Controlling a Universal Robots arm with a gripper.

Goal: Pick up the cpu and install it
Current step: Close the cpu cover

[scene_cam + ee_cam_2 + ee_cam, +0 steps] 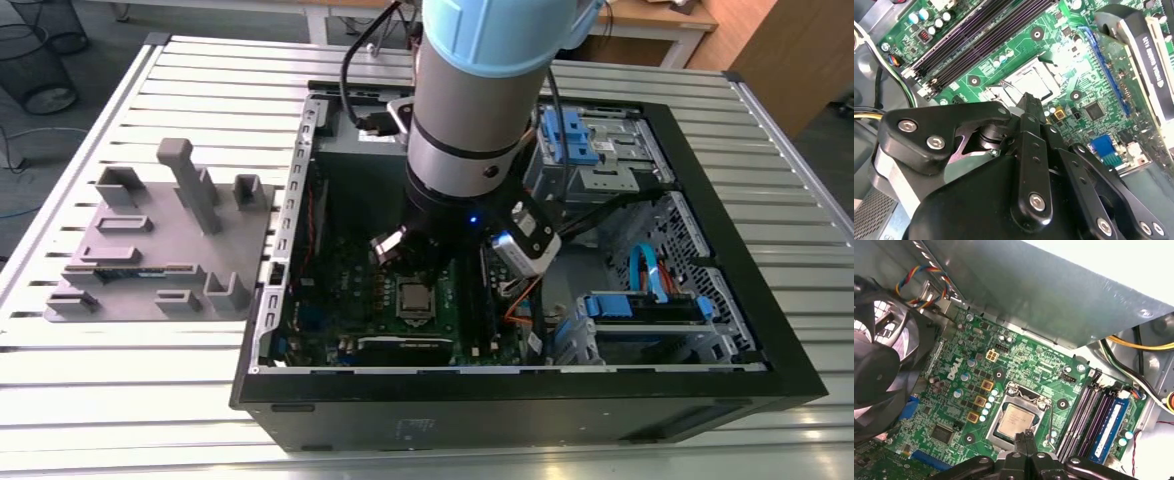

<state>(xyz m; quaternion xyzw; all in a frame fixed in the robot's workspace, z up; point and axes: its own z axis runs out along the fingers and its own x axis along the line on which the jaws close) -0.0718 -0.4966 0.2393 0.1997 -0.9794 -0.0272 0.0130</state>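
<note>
The cpu (1015,421), a small square chip with a silvery top, lies flat in the silver-framed socket (1004,399) on the green motherboard. In the exterior view the cpu (415,298) sits inside the open computer case (747,385), just below the arm's wrist. My gripper (1024,438) hovers over the chip's edge with its two black fingers pressed together and nothing between them. In the second wrist view the gripper (1029,101) points down at the socket (1026,82), which shows under glare.
Dark memory slots (1089,412) run beside the socket. A black fan (876,357) stands at one side of the board, and a black card (1149,50) at another. The case's metal wall (1054,295) rises close by. A grey fixture plate (147,245) lies on the exterior view's left.
</note>
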